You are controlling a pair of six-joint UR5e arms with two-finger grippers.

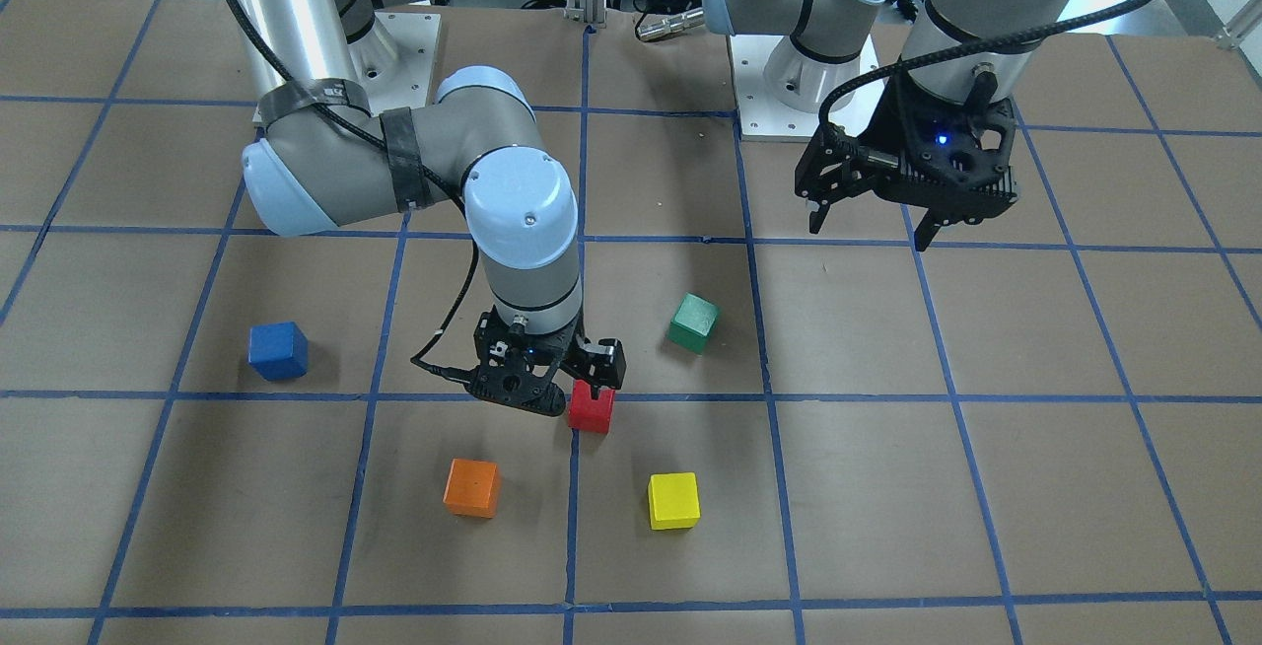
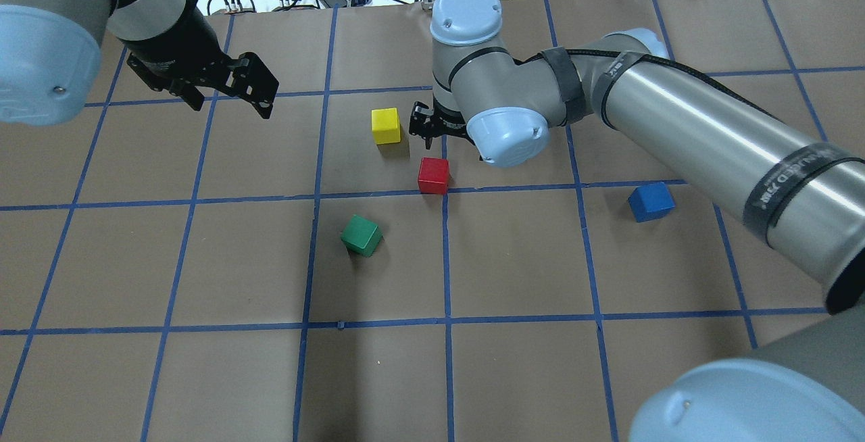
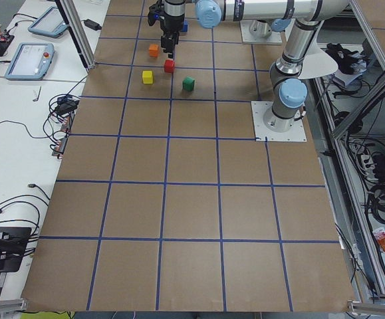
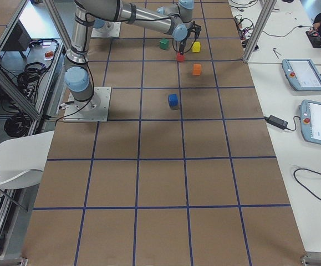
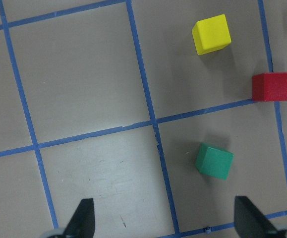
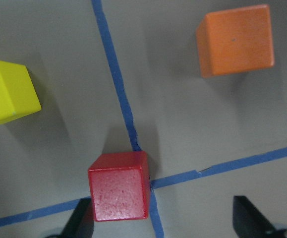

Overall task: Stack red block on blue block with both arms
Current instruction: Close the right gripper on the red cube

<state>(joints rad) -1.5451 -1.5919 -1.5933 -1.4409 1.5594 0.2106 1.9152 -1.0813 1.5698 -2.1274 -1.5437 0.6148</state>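
The red block [image 1: 591, 408] sits on a blue grid line near the table's middle; it also shows in the overhead view [image 2: 433, 176]. My right gripper [image 1: 564, 396] hovers close over it, open. In the right wrist view the red block [image 6: 118, 186] lies between the spread fingertips [image 6: 79, 225], close to the left one. The blue block [image 1: 278, 350] stands alone on the robot's right side, also seen from overhead [image 2: 651, 201]. My left gripper [image 1: 873, 226] hangs open and empty, high above the table on the robot's left [image 2: 230, 103].
A green block [image 1: 693, 322], a yellow block [image 1: 673, 500] and an orange block [image 1: 471, 487] stand around the red one. The left wrist view shows green [image 5: 214, 160], yellow [image 5: 211, 33] and red [image 5: 272, 86]. The right arm's wrist [image 2: 503, 134] hangs above the table's centre.
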